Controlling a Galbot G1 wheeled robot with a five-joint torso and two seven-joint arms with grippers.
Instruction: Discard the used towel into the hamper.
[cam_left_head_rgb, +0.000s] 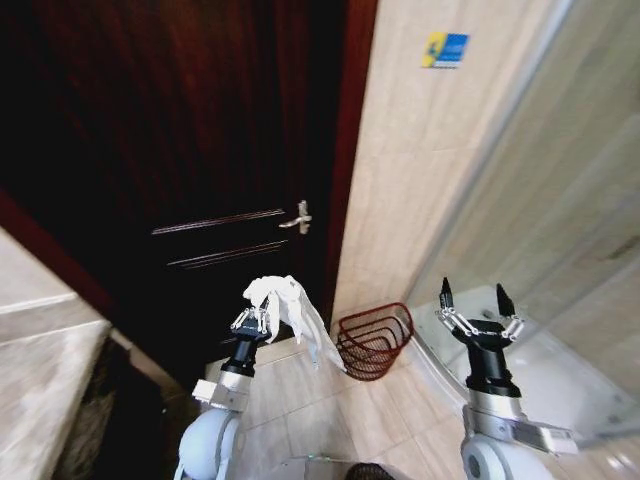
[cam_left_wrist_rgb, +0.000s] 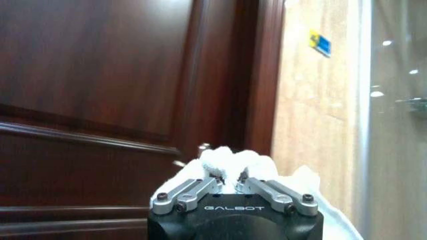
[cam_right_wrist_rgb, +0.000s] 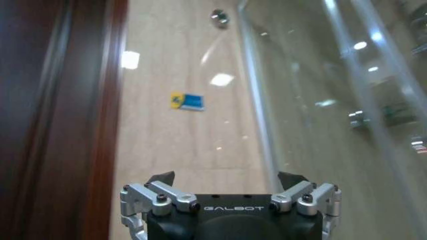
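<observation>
Already the towel (cam_left_head_rgb: 285, 305) hangs pinched in the left gripper (cam_left_head_rgb: 252, 322), held up beside the hamper (cam_left_head_rgb: 373, 340) (on the floor by the tiled wall (cam_left_head_rgb: 420, 150)), not over it; released here, its tail could miss. Right gripper (cam_left_head_rgb: 477, 310) waits spread, empty.

hamper (cam_left_head_rgb: 372, 340) mouth seemingly clear, door (cam_left_head_rgb: 180, 150) beside

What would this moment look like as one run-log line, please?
left tool: shut on towel, raised beside hamper | right tool: open, idle | towel not yet in hamper
</observation>
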